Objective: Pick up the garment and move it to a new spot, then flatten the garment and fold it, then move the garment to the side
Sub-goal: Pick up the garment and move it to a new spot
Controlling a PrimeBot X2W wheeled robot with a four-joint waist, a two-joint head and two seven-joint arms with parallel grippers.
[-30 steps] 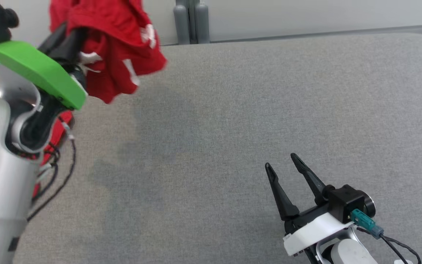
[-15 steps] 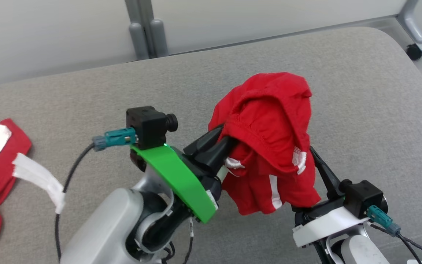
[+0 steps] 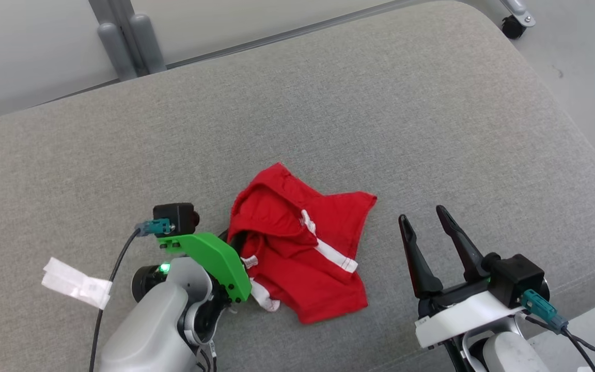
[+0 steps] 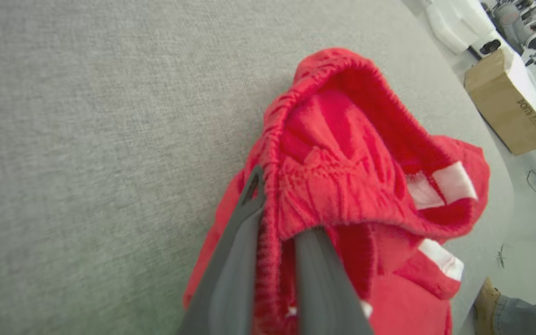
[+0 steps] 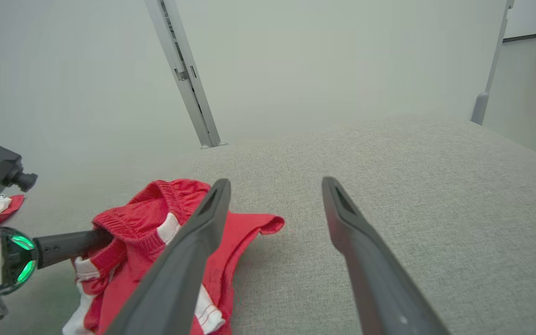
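Red garment (image 3: pixel 302 248), pinched in left hand (image 4: pixel 279 218)

One grey worktop (image 3: pixel 380 113). Two red textiles: the garment (image 3: pixel 297 248) and, well apart from it, a partly hidden cloth (image 5: pixel 14 205). Two grippers: left gripper (image 4: pixel 272 223) at the garment, right gripper (image 3: pixel 423 215) near it. One white paper tag (image 3: pixel 75 283). One cardboard box (image 4: pixel 510 102).

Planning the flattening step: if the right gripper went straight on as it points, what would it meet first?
Probably the white panel behind the worktop; the garment lies left of the right gripper, though depth is unclear.
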